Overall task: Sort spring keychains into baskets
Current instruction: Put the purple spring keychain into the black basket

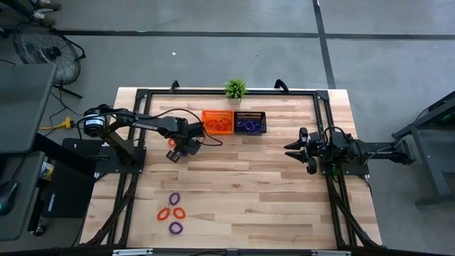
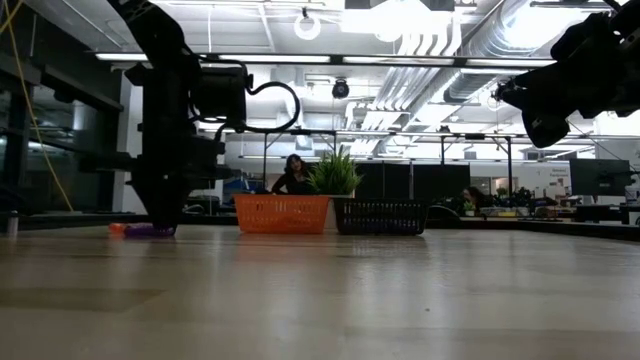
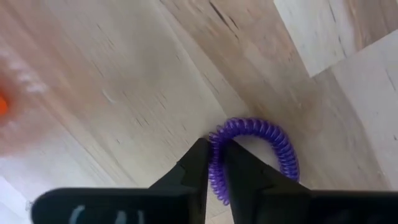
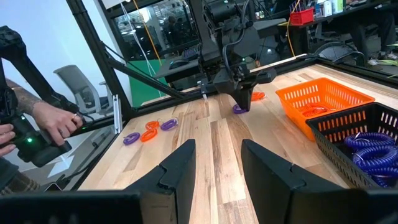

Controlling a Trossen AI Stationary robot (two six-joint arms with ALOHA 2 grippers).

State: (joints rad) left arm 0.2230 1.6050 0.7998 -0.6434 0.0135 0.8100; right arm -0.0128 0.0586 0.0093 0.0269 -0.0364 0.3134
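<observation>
A purple spring keychain [image 3: 261, 134] lies on the table left of the baskets, and my left gripper [image 3: 216, 163] points down with its fingers shut on it. An orange-red keychain [image 1: 171, 142] lies just beyond it. Several more keychains, purple and orange-red [image 1: 173, 212], lie flat near the table's front edge. The orange basket [image 1: 217, 121] and the black basket [image 1: 249, 122] stand side by side at the far middle, each with keychains inside. My right gripper [image 4: 214, 168] waits open at the table's right side, pointing level. My left gripper pinches one side of the purple keychain's coiled loop [image 3: 216, 177] between its two fingers, which come from above and point down. The rest of the loop [image 3: 280, 146] lies flat on the table beside the fingers.
A small green potted plant [image 1: 235, 89] stands behind the baskets at the far edge. A black frame [image 1: 323, 107] runs along the table's sides. Beyond the table's front edge a person's hand [image 4: 59, 124] holds a dark device. Bare wood lies between the arms.
</observation>
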